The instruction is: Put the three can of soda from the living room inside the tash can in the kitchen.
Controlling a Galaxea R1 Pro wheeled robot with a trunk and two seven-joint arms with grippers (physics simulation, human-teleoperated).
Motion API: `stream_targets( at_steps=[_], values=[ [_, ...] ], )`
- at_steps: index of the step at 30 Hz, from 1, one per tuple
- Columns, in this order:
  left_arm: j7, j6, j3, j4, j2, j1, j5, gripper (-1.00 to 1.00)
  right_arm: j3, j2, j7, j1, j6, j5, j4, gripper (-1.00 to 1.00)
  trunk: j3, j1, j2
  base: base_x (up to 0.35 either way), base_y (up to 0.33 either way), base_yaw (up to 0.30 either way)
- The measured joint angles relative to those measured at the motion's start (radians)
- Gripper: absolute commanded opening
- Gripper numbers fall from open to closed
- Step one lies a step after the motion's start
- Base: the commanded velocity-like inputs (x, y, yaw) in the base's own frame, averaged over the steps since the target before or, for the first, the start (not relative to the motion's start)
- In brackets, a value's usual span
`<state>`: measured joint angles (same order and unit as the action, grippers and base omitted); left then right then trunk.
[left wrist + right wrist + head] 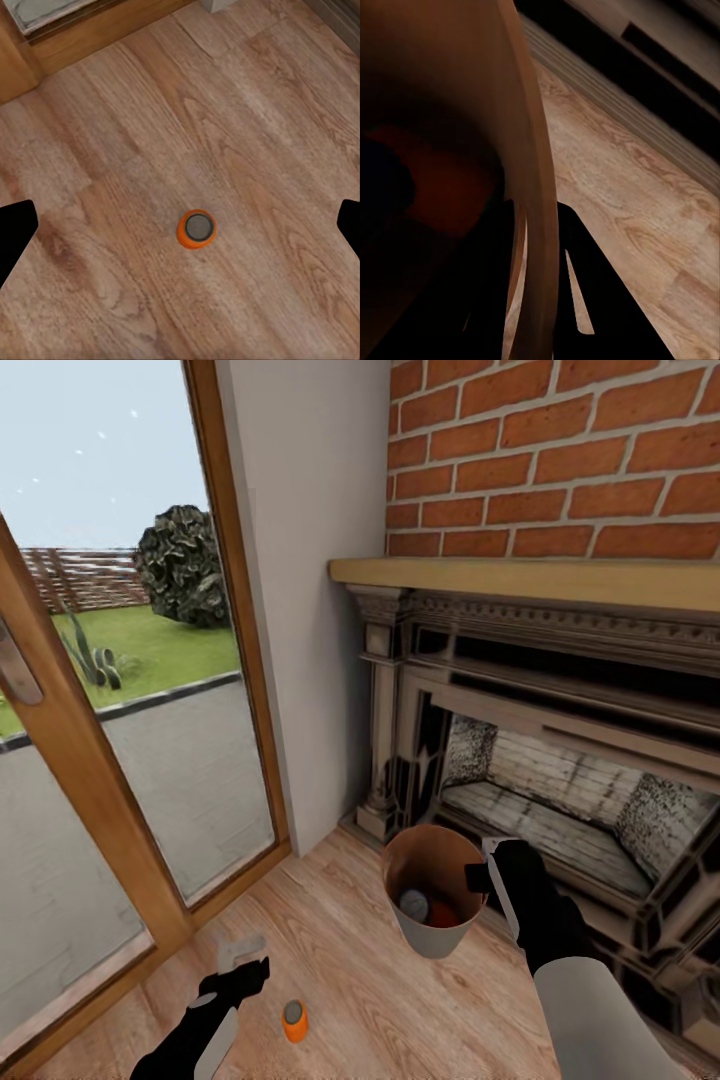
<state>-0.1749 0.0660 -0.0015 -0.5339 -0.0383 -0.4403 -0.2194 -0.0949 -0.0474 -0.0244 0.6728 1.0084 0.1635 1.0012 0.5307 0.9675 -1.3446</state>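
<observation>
beside the brick fireplace, the right hand point(487, 863) clamps the round copper-brown trash bin's point(432, 938) rim while the spread-fingered left hand point(243, 957) above the upright orange soda can point(294, 1020) risks toppling it.

No text, label, brand or number could be read anywhere — the orange can of soda point(294, 1021) on the wood floor point(360, 980) showed only a plain grey top, and the tash can point(432, 935) was unmarked.
</observation>
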Motion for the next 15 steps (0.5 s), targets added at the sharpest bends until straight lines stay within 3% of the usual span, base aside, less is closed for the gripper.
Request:
stream_targets(
  at_steps=[15],
  values=[
    [0.001, 0.0, -0.001, 0.0, 0.0, 0.0, 0.0, 1.0, 0.001, 0.0, 0.0, 0.0, 0.0, -0.001, -0.001, -1.0, 0.071, 0.058, -0.105, 0.0, 0.0, 0.0]
  ],
)
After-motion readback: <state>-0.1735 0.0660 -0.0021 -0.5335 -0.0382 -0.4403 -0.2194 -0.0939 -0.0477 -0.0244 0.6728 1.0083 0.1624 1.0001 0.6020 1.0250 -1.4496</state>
